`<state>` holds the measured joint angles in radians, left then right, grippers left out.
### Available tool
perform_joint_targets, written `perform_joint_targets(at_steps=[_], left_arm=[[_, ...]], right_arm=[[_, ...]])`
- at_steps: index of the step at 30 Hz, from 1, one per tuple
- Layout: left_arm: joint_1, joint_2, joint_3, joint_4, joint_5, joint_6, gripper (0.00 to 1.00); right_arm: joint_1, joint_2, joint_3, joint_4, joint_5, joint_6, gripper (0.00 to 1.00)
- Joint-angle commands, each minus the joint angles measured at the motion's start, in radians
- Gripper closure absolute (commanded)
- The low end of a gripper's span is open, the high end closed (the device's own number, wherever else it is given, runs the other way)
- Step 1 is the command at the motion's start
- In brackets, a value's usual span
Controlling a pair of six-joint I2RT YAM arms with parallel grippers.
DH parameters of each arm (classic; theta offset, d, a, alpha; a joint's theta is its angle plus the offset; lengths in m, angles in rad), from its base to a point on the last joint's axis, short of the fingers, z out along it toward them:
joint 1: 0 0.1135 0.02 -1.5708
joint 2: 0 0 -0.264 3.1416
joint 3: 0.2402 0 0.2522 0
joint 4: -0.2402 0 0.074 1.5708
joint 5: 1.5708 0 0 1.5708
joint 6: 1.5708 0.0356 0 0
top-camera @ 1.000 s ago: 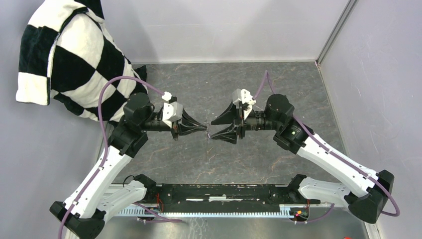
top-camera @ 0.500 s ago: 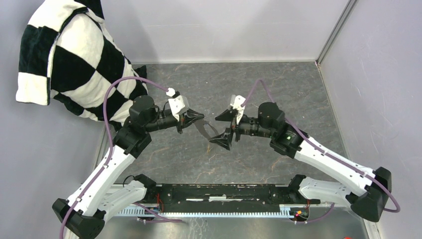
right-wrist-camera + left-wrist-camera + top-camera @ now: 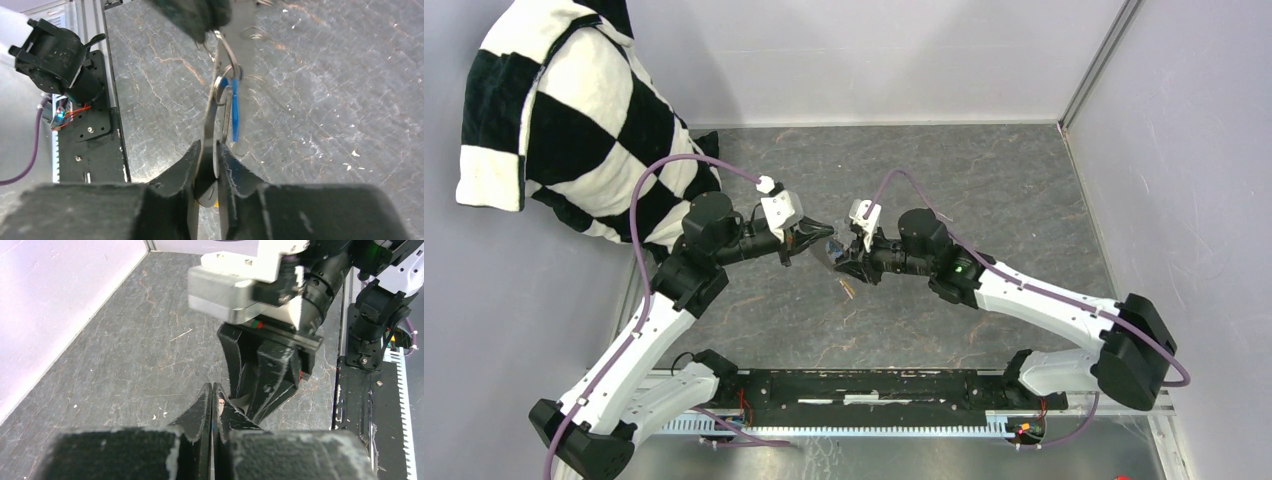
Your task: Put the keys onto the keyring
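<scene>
Our right gripper (image 3: 209, 150) pinches what seems to be a silver metal piece, up against the keyring (image 3: 226, 49), which our left gripper (image 3: 212, 390) clamps with fingers pressed together, blue key (image 3: 234, 112) already hanging there, so threading next calls for fine alignment.

Top camera high, downward; wrist cameras close, opposed (both show right end effector (image 3: 208, 148)).
</scene>
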<state>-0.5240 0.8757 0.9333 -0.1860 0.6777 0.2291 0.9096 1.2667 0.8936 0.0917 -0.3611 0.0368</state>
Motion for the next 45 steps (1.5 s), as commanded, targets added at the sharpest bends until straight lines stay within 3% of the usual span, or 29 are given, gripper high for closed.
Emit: perform_joint_targets(at_steps=[1,2,4,6,10,13,16,20,23,26,30,36,38,42,43,44,45], left_arm=[[-0.002,-0.023,0.001,0.049,-0.021,0.017,0.98],[-0.002,-0.023,0.000,0.043,-0.028,0.024,0.98],[-0.002,-0.014,0.001,0.031,-0.053,0.030,0.92],[-0.002,0.005,0.010,0.016,-0.096,0.024,0.64],[-0.001,0.058,0.040,-0.003,-0.217,0.013,0.17],[0.004,0.100,0.080,-0.041,-0.287,0.025,0.01],[0.020,0.173,0.163,-0.126,-0.372,0.018,0.00],[0.099,0.297,0.314,-0.281,-0.419,-0.024,0.00],[0.235,0.394,0.403,-0.390,-0.412,-0.062,0.00],[0.317,0.490,0.483,-0.522,-0.404,-0.002,0.00],[0.382,0.563,0.509,-0.632,-0.406,0.043,0.00],[0.398,0.558,0.442,-0.634,-0.380,0.018,0.00],[0.398,0.545,0.416,-0.612,-0.378,-0.007,0.00],[0.397,0.543,0.397,-0.590,-0.403,-0.021,0.00],[0.398,0.534,0.389,-0.575,-0.418,-0.012,0.00],[0.398,0.528,0.383,-0.567,-0.417,-0.013,0.00],[0.398,0.522,0.377,-0.558,-0.415,-0.012,0.00]], right_arm=[[0.001,0.007,0.014,0.085,0.037,0.031,0.93],[0.000,-0.006,0.001,0.092,0.046,0.030,1.00],[-0.001,-0.026,-0.015,0.090,0.044,0.019,1.00],[-0.009,-0.036,-0.022,0.074,0.050,0.013,1.00],[-0.066,-0.045,-0.030,0.027,0.039,0.005,1.00],[-0.135,-0.033,-0.036,-0.023,0.030,-0.008,1.00],[-0.198,0.011,-0.005,-0.137,0.105,-0.066,1.00],[-0.221,0.102,0.093,-0.303,0.442,-0.178,1.00],[-0.220,0.178,0.128,-0.326,0.696,-0.256,1.00],[-0.217,0.259,0.171,-0.331,0.868,-0.320,1.00],[-0.194,0.346,0.205,-0.272,1.037,-0.417,1.00],[-0.075,0.539,0.285,-0.313,1.116,-0.467,0.95],[-0.031,0.601,0.299,-0.327,1.114,-0.450,0.89],[0.023,0.669,0.321,-0.341,1.064,-0.378,0.68],[0.040,0.684,0.342,-0.360,1.003,-0.334,0.47],[0.040,0.675,0.345,-0.364,0.971,-0.316,0.07],[0.040,0.661,0.348,-0.367,0.934,-0.300,0.02]])
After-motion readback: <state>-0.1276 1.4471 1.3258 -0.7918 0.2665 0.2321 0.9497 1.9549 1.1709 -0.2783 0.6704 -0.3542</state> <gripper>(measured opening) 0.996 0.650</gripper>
